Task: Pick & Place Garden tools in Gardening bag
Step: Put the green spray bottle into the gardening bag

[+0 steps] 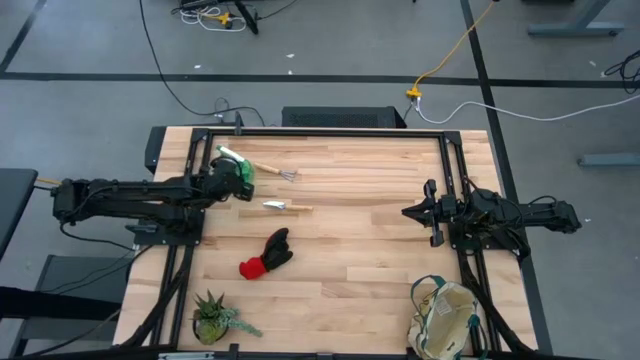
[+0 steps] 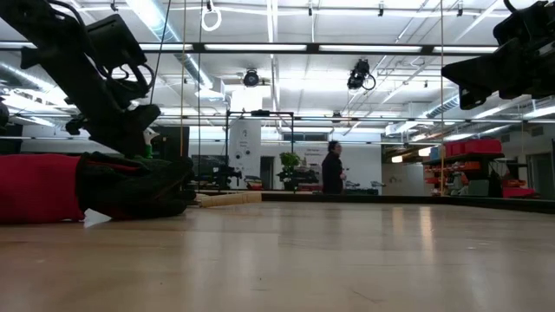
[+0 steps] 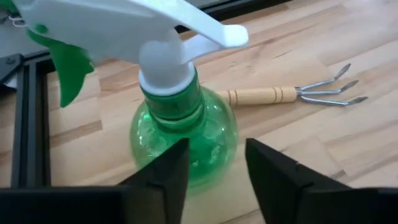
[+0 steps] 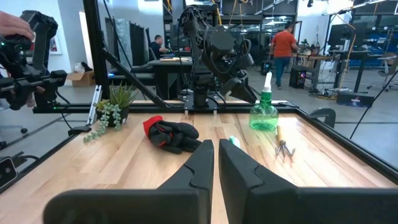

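- One spray bottle [image 1: 232,166], green with a white trigger head, stands at the far left of the wooden surface [image 1: 360,240].
- One rake [image 1: 272,172] with a wooden handle lies just beside the bottle, toward the middle of the surface; its metal prongs point away from the bottle.
- One trowel [image 1: 286,206] with a wooden handle lies near the rake, a little closer to the surface's front edge.
- One red-and-black glove pair [image 1: 267,255] lies bunched near the middle-left, between the trowel and the plant.
- One beige bag [image 1: 446,320] with dark green trim sits at the front right corner, well apart from every tool.
- One spiky green potted plant [image 1: 210,316] stands at the front left corner.
- Two arms, one at each side.
- The left end effector [image 3: 216,168] is at the bottle: in the left wrist view its two dark fingers [image 3: 166,174] are parted, with the round green body just ahead of the gap between them. Whether the fingers touch the bottle is hard to tell from here.
- The right end effector [image 1: 425,213] hangs at the right side of the surface, well apart from the tools and behind the bag; its fingers are pressed together with nothing between them.
- One person [image 2: 332,170] stands in the room far beyond the surface in the low view.
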`<control>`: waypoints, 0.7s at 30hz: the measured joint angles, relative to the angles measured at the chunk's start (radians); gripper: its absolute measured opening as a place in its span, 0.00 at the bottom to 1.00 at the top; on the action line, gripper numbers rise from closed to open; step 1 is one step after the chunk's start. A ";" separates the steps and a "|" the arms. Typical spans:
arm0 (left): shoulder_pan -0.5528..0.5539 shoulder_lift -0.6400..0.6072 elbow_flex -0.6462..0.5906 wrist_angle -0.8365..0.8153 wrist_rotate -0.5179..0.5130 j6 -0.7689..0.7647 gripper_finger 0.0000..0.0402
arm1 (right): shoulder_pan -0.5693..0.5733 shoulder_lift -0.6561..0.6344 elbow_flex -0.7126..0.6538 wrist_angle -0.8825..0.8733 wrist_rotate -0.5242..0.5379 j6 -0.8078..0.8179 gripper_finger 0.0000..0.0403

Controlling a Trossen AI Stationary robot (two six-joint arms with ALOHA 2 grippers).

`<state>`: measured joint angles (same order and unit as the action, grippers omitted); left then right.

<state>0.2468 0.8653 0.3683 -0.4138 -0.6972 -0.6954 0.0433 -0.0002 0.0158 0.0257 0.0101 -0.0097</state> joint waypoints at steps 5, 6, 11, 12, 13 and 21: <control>-0.009 -0.004 0.000 0.005 -0.091 0.000 0.60 | 0.000 0.000 0.000 0.000 0.000 0.000 0.07; -0.009 -0.004 0.000 0.007 -0.109 -0.003 0.63 | 0.000 0.000 0.000 0.000 0.000 0.000 0.07; -0.009 -0.002 0.000 0.007 -0.156 -0.061 0.72 | 0.000 0.000 0.000 0.000 0.000 0.000 0.07; -0.009 -0.001 0.000 0.006 -0.156 -0.069 0.73 | 0.000 0.000 0.000 0.000 0.000 0.000 0.07; -0.009 -0.001 0.000 0.006 -0.156 -0.078 0.73 | 0.000 0.000 0.000 0.000 0.000 0.000 0.07; -0.009 0.012 0.000 0.059 -0.157 -0.078 0.74 | 0.000 0.000 0.000 0.000 0.000 0.000 0.07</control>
<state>0.2379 0.8775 0.3687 -0.3549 -0.8540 -0.7733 0.0429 -0.0002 0.0158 0.0257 0.0101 -0.0093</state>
